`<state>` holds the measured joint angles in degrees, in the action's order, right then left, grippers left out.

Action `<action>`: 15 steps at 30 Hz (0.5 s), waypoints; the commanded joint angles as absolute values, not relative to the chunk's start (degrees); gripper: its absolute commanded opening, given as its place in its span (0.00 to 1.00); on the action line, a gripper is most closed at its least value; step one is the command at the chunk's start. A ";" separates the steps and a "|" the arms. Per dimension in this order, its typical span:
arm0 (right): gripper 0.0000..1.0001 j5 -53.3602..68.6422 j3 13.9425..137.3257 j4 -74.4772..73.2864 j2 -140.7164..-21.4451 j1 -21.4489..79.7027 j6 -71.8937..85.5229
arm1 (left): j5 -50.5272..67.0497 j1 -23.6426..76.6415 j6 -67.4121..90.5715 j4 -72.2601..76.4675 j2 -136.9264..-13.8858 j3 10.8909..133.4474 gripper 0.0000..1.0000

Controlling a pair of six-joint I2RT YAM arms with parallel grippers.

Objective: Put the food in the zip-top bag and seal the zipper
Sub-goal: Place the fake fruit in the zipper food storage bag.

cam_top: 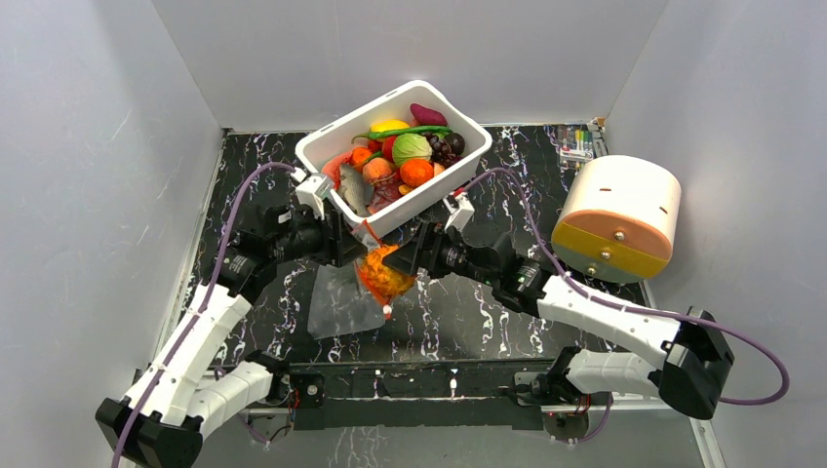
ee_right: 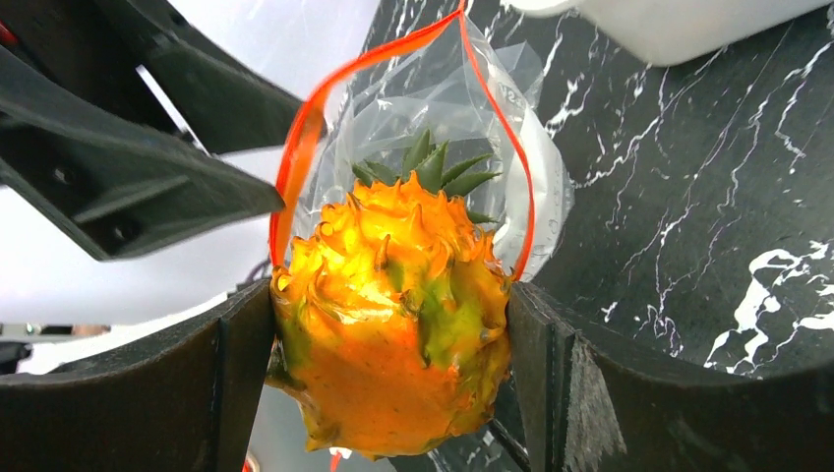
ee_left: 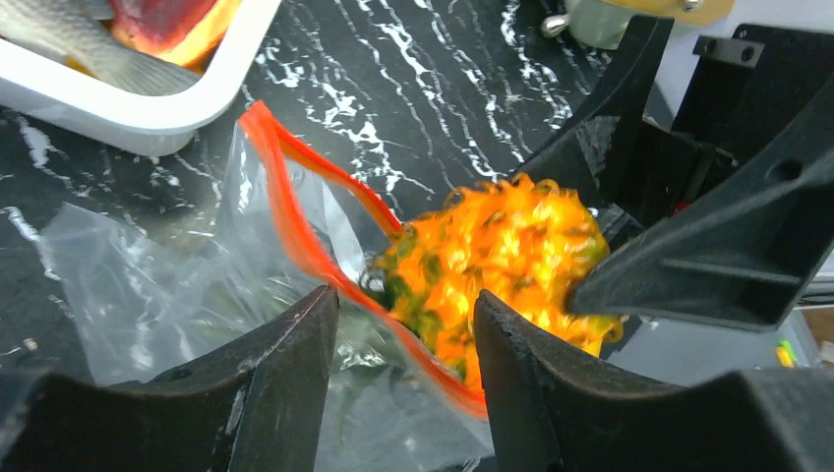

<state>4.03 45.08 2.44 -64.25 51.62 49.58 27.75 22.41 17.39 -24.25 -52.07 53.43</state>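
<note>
My right gripper (ee_right: 388, 295) is shut on the spiky orange pineapple (ee_right: 393, 324). The pineapple's green crown is pushed into the mouth of the clear zip-top bag (ee_right: 443, 108), and its body is still outside. The bag's red-orange zipper (ee_right: 295, 157) stands open in a loop around the crown. My left gripper (ee_left: 405, 295) is open, and the zipper strip (ee_left: 295, 211) runs between its fingers, against the right one. In the top view the bag (cam_top: 336, 302) is held up above the black table between the left gripper (cam_top: 359, 249) and the right gripper (cam_top: 405, 258), with the pineapple (cam_top: 383, 276) at its mouth.
The white tub (cam_top: 327, 146) behind the grippers holds more toy food, among it purple grapes (cam_top: 446, 149) and an orange round fruit (cam_top: 417, 172). A beige and orange drum (cam_top: 616, 216) stands at the right. White walls enclose the table.
</note>
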 commanded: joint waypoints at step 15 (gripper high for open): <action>0.31 9.99 47.59 7.82 -67.19 52.97 44.26 | 16.70 22.98 7.43 -38.94 -62.66 63.89 0.53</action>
